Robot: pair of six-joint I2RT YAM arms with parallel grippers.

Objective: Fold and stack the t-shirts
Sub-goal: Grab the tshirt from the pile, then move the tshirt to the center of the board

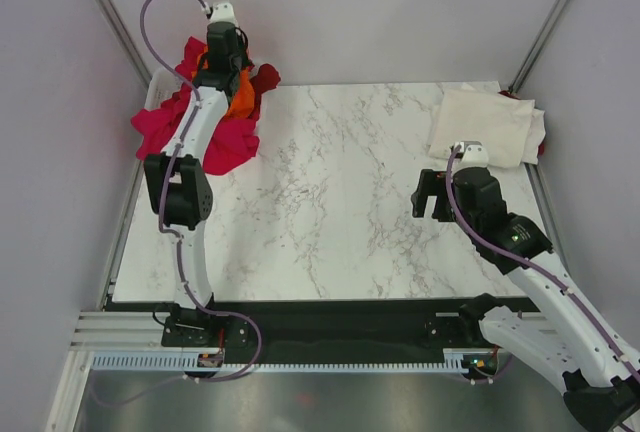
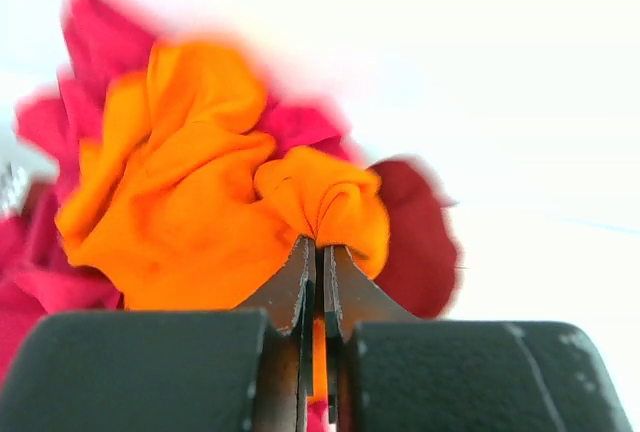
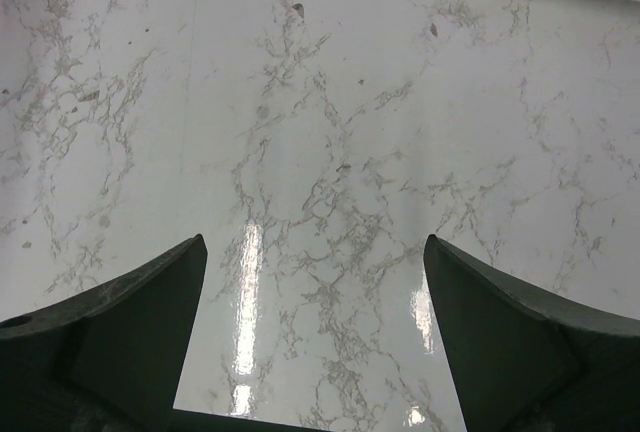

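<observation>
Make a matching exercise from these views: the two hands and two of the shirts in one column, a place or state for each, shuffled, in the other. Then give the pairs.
Column one
1. orange shirt
2. cream shirt
3. left hand
4. right hand

Column two
A. open, holding nothing
B. crumpled, at the far left
C. lying flat, at the far right
D. shut on cloth

Pairs: 1-B, 2-C, 3-D, 4-A
</observation>
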